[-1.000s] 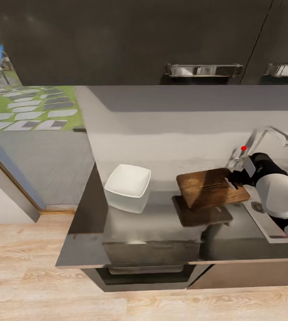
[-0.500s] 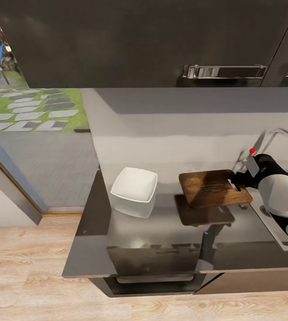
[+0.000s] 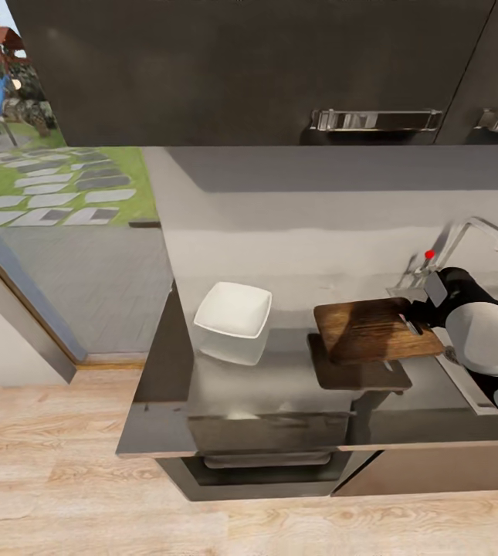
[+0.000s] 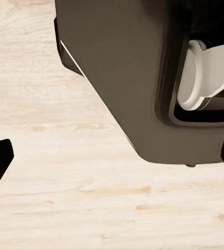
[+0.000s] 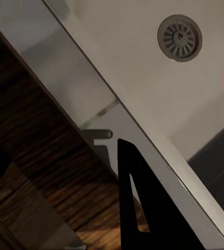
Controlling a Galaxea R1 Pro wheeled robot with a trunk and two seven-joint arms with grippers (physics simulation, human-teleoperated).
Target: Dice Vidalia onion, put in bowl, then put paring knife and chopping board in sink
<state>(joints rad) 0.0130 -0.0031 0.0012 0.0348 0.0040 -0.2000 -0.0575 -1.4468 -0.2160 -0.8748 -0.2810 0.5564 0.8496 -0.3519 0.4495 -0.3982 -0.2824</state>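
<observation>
Chopping board held raised above the countertop, its dark reflection lying on the glossy slab just below. Gripped at its right edge by the right gripper, fingers clamped on the wood; seen up close from the right wrist, dark wood grain running under a black fingertip. Right end of the board reaching over the sink rim. Steel basin floor and round drain visible beyond the board's edge from the right wrist. Chrome tap with red knob standing behind the gripper. White bowl resting on the countertop, well apart from the board, toward the left. Dark upper cabinets with chrome handles above. Left gripper hanging over light wooden floor beside the robot's dark base, fingertips spread wide apart, holding nothing.
</observation>
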